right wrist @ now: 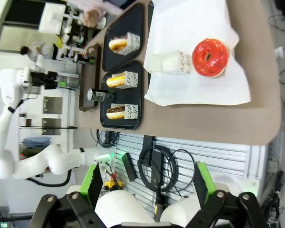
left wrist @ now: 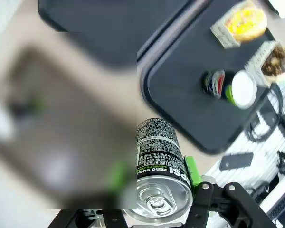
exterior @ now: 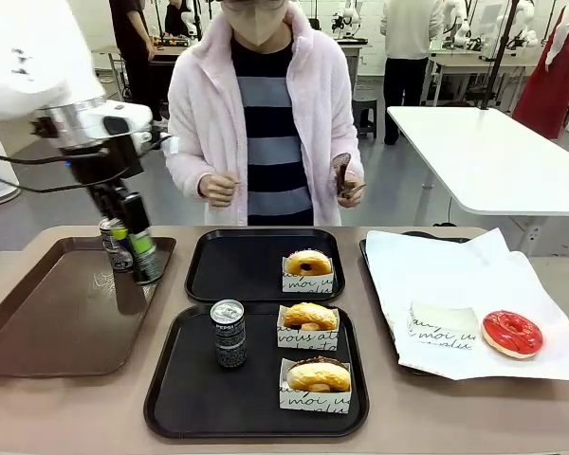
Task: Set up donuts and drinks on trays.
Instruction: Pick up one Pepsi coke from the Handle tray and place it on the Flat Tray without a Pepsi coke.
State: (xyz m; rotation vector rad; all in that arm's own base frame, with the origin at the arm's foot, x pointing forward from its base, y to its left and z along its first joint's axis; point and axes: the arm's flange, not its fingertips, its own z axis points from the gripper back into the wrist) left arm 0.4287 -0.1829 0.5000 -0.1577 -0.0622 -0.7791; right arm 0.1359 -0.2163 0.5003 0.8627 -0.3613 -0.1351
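- Nearest the front camera, the near black tray [exterior: 171, 408] lies right of and below the left gripper [exterior: 129, 252]. It carries a standing can [exterior: 229, 334], a yellow donut [exterior: 309, 317] and a chocolate donut [exterior: 319, 376], both donuts boxed.
- Beneath that gripper spreads the brown tray [exterior: 57, 322].
- Far to its right, the paper-lined tray [exterior: 436, 275] bears a red donut [exterior: 512, 333].
- Just right of the gripper, the far black tray [exterior: 218, 275] holds one boxed donut [exterior: 308, 263].
- From the left wrist, the grip is plain: green pads [left wrist: 192, 170] clamp a slim can [left wrist: 159, 164] by its sides. From the front, that can hangs over the brown tray's far right corner.
- From the right wrist, the right gripper [right wrist: 147, 185] has its fingers spread wide, with nothing between them.
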